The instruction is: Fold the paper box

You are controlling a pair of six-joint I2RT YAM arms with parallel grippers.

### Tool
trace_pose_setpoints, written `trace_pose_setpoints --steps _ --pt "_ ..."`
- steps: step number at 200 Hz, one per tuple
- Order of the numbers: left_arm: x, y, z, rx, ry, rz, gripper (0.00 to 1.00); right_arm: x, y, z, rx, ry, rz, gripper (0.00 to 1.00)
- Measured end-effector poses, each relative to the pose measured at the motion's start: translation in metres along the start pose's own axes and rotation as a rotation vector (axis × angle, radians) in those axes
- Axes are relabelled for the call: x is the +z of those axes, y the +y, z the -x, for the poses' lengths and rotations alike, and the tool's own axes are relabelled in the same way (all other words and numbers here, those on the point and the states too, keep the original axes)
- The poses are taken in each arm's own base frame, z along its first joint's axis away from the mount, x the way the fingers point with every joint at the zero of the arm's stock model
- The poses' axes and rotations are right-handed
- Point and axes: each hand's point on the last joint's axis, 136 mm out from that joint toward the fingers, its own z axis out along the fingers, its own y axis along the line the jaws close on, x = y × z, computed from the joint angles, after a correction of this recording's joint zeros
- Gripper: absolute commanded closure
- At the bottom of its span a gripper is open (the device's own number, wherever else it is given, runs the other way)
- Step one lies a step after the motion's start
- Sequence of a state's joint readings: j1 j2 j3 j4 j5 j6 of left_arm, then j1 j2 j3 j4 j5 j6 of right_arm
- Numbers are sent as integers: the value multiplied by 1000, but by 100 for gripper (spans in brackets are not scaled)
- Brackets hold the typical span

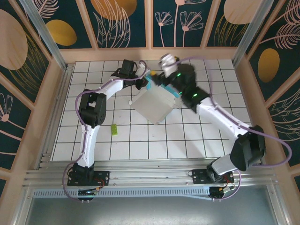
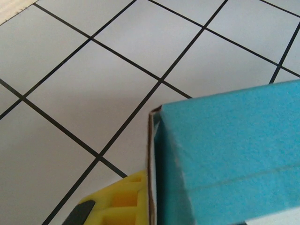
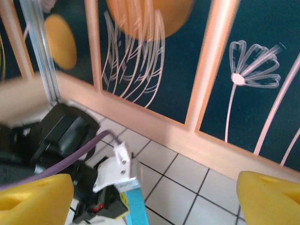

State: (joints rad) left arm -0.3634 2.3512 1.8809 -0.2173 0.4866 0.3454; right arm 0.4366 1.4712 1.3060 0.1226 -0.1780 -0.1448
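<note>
Now the left pincer [image 1: 145, 80] pinches the paper box [image 1: 152, 107] at its edge; the right pincer [image 3: 152, 197] gapes wide, empty.

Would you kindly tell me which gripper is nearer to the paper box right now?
Left. The left gripper is shut on the paper box at its far-left corner; the right gripper is open past its far edge, facing the back wall.

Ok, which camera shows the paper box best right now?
Top external: nearly all of the paper box shows there, with its whitish-grey face up and cyan along its far edge. The left wrist view gives a close-up of one cyan face and a corner. The right wrist view catches a narrow cyan strip at the bottom.
</note>
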Motion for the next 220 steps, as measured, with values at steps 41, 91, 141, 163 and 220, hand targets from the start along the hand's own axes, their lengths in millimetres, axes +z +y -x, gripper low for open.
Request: trace_pose_setpoints --steps 41,91,141,163,220 --pt "1 -7 1 5 5 -7 100 27 -68 -59 478 224 95 19" --pt "3 -8 1 -18 18 23 96 55 -53 -194 761 600 200 22" --pt "6 -4 -2 -57 45 87 80 55 -13 -208 817 666 341 33" --pt "7 -1 -6 -68 61 108 81 56 -9 -211 823 674 358 37" --pt "20 9 -20 -75 95 138 93 58 -8 -232 847 719 349 39"
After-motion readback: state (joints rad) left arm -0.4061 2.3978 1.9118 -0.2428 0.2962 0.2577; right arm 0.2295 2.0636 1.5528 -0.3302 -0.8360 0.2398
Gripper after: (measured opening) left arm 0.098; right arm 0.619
